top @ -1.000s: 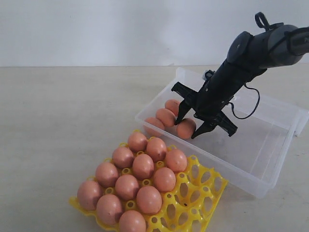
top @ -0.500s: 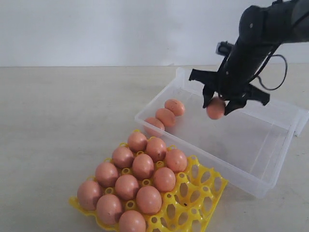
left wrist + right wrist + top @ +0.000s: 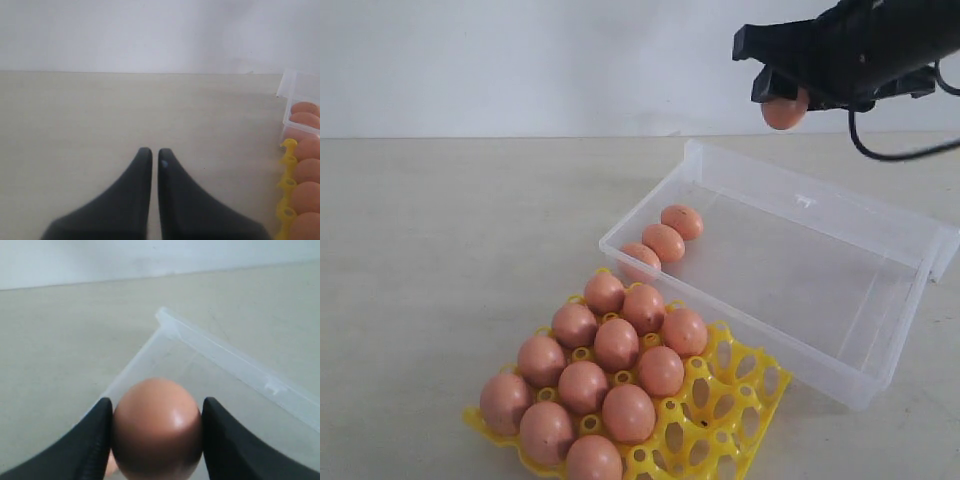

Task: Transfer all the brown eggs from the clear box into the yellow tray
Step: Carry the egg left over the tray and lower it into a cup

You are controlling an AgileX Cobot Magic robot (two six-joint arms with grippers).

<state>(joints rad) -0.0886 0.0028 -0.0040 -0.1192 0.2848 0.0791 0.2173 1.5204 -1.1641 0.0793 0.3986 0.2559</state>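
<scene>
My right gripper (image 3: 786,95) is shut on a brown egg (image 3: 784,110) (image 3: 157,429), held high above the far side of the clear box (image 3: 860,375). Three brown eggs (image 3: 664,240) lie in the box's left corner. The yellow tray (image 3: 735,415) in front of the box holds several brown eggs (image 3: 617,343) in its left cups; its right cups are open. In the left wrist view my left gripper (image 3: 151,153) hovers shut over bare table, with the tray's edge (image 3: 286,185) and the box corner (image 3: 288,87) off to one side. The left gripper is out of the exterior view.
The box's hinged clear lid (image 3: 820,205) stands up along its far side. A pale wall (image 3: 520,60) runs behind the beige table (image 3: 450,250).
The right gripper closed on an egg in the box's left corner, lifted it out and rose up and to the right, now well above the box.
</scene>
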